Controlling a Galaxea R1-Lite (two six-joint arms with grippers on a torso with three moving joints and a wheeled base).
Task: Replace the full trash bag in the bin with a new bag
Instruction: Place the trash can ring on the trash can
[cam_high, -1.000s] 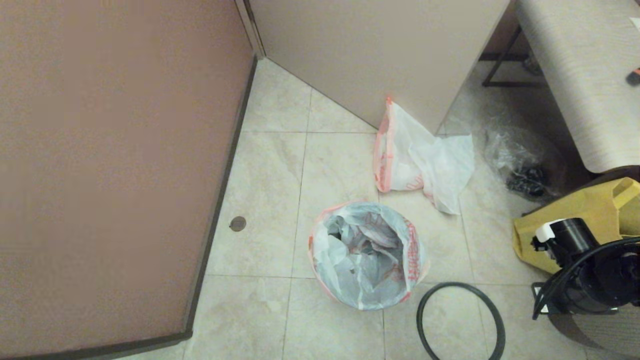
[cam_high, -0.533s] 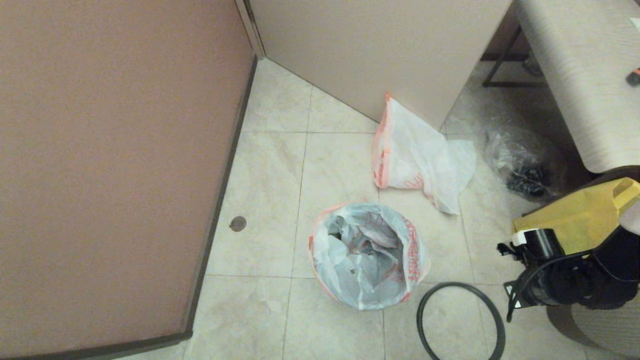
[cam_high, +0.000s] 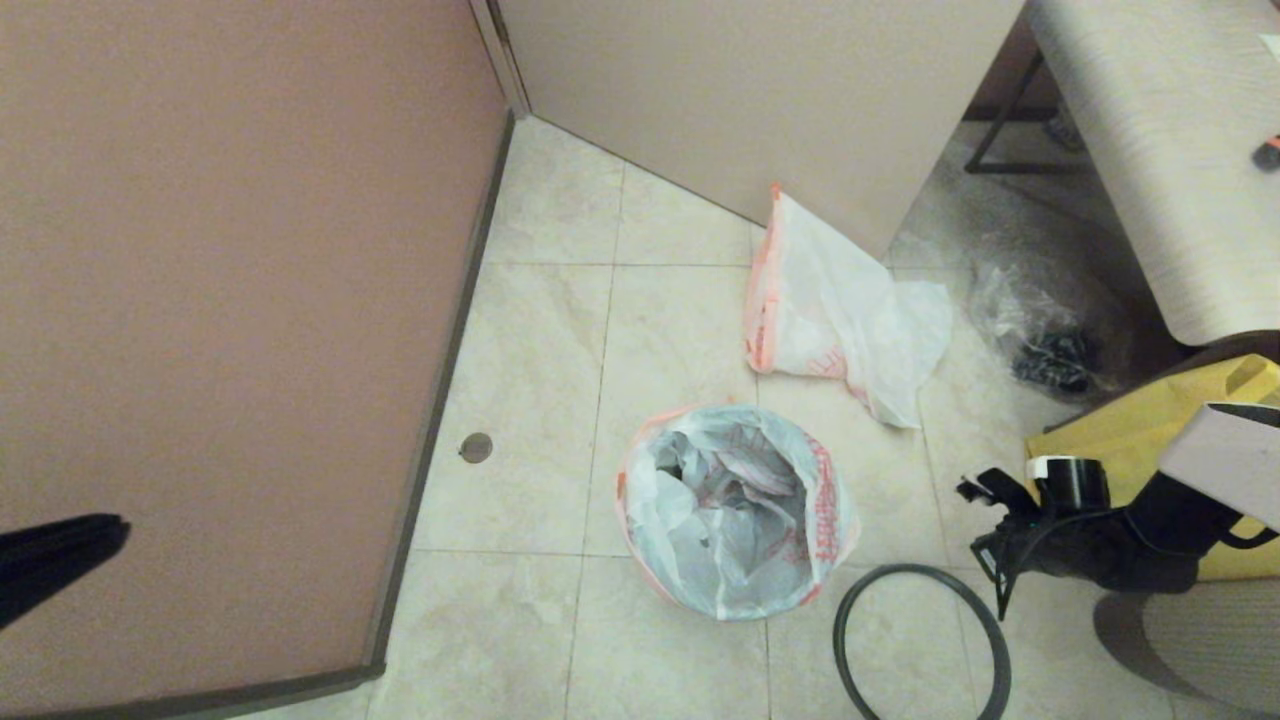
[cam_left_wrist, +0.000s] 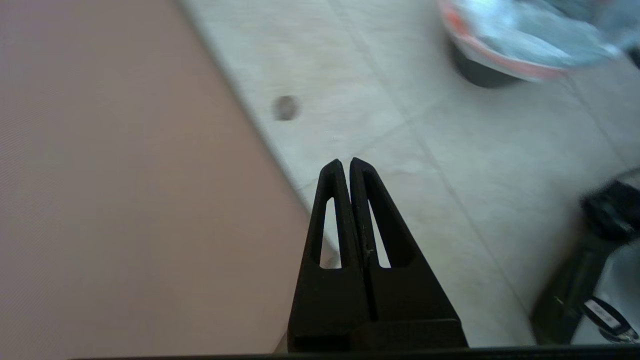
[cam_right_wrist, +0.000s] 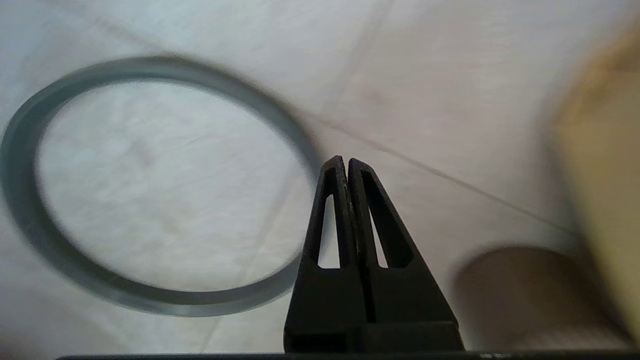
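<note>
— Down by the floor on the robot's right, the black right gripper (cam_right_wrist: 345, 161) hangs with its two fingers pressed flat together, holding nothing. Open tile lies under it.

— What's nearest to it?

— One thin dark grey ring (cam_high: 921, 642), flat on the tiles just beside the fingertips, not touching them. A yellow cloth tote (cam_high: 1130, 437) crowds the arm's outer side, under the pale wood-grain tabletop (cam_high: 1160, 150).

— And the bin?

— One small round black plastic pail (cam_left_wrist: 477, 77), further in past the ring, on the tiles. The full white translucent bag with the orange-red hem (cam_high: 735, 505) sits in it, its mouth folded over the rim. A second bag of the same kind, the new one (cam_high: 835, 315), lies crumpled beyond the pail against the beige panel (cam_high: 740, 100). So two white bags, one ring, one pail.

— Anything else?

— One clear wrinkly plastic bag with dark contents (cam_high: 1050, 330) near the table leg. The left gripper (cam_left_wrist: 346, 162), closed and empty, is by the brown wall (cam_high: 220, 300), well apart from the pail, with bare tile between.
</note>
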